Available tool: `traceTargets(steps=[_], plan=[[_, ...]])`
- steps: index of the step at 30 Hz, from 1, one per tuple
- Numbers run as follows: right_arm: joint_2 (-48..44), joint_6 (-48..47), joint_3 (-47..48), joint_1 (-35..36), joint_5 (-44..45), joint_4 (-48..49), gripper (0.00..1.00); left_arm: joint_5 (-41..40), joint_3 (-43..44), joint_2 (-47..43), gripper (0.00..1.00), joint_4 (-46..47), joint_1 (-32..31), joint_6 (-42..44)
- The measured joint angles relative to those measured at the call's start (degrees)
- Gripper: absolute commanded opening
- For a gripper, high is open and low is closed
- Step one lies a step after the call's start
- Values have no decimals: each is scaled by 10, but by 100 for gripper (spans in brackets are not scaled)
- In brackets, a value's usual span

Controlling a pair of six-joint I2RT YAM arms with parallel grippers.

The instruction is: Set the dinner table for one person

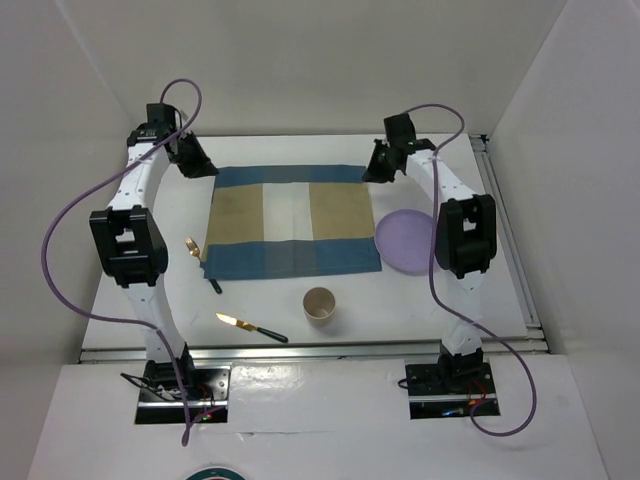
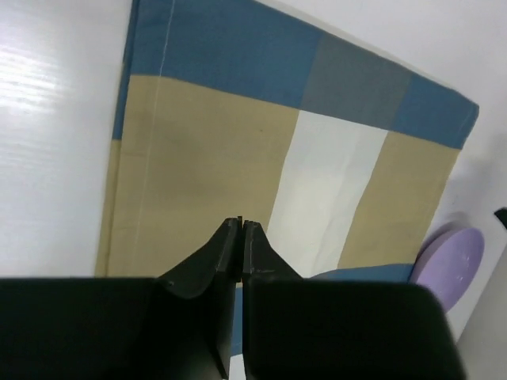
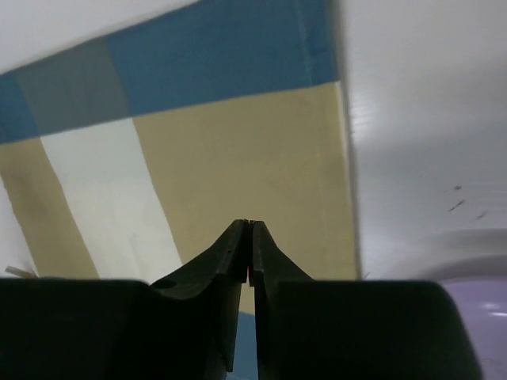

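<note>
Two arms: we see both stretched to the far side, the left gripper (image 1: 196,160) above the far left corner of the placemat (image 1: 290,232) and the right gripper (image 1: 378,165) above its far right corner.
Left fingers: in the left wrist view the tips (image 2: 230,237) meet with only a hairline seam between them, and nothing is held.
Right fingers: pressed together in the same way (image 3: 236,237), also holding nothing, with the cloth below.
Dinner table (image 1: 400,310): a large, flat, plain white rectangle. It fills the middle of the top view beyond the arm bases, has white walls around it, and is much bigger than anything on it.
Table edges: we make out metal rails along the near edge and the right side.
Placemat: a blue-bordered rectangle with tan panels and a pale centre stripe, lying flat on the far middle.
Plate (image 1: 405,242): lilac, just beside the placemat's right edge.
Cup (image 1: 319,305): tan, upright, near the placemat's near edge.
Knife (image 1: 250,326): gold blade, dark handle, left of the cup.
Second utensil (image 1: 203,266): gold-tipped with a dark handle, at the placemat's near left corner. We cannot tell what kind it is.
</note>
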Motion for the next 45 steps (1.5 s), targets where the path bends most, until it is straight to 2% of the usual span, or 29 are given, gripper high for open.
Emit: traceTargets(steps=[1, 3, 9, 12, 18, 28, 33, 34, 36, 37, 38, 40, 41, 42, 43, 44, 45], plan=[[-11, -6, -13, 9, 8, -1, 9, -10, -15, -12, 0, 1, -2, 9], [-19, -17, -29, 34, 18, 3, 1, -28, -47, -30, 0, 8, -9, 19], [-8, -26, -63, 113, 24, -2, 1, -74, -145, -28, 0, 19, -39, 31], [10, -23, -71, 133, 25, -5, 0, -89, -161, -5, 0, 21, -51, 32], [30, 11, -109, 122, 52, 1, 0, -113, -174, 32, 0, 26, -71, 32], [-69, 64, -270, 64, 55, 50, 0, -118, -211, 23, 0, 48, -133, 31], [-84, 61, -287, 54, 60, 45, 0, -129, -214, 18, 0, 47, -153, 28], [-84, 60, -285, 54, 62, 41, 0, -133, -214, 17, 4, 45, -155, 28], [-85, 54, -280, 57, 71, 30, 9, -141, -213, 14, 10, 35, -158, 28], [-87, 51, -278, 57, 73, 23, 21, -146, -209, 11, 14, 26, -158, 28], [-90, 49, -277, 58, 76, 16, 28, -151, -202, 7, 18, 14, -158, 28], [-106, 45, -275, 54, 79, -2, 46, -162, -183, -3, 32, -1, -157, 30], [-119, 44, -274, 52, 78, -8, 59, -165, -172, -12, 36, -7, -157, 30], [-136, 44, -274, 49, 76, -14, 77, -169, -159, -22, 39, -15, -157, 30], [-157, 45, -274, 42, 74, -17, 82, -172, -145, -34, 44, -20, -157, 30], [-185, 43, -276, 31, 71, -21, 87, -176, -130, -52, 44, -23, -157, 30], [-213, 46, -277, 16, 72, -25, 87, -178, -121, -68, 44, -24, -157, 31]])
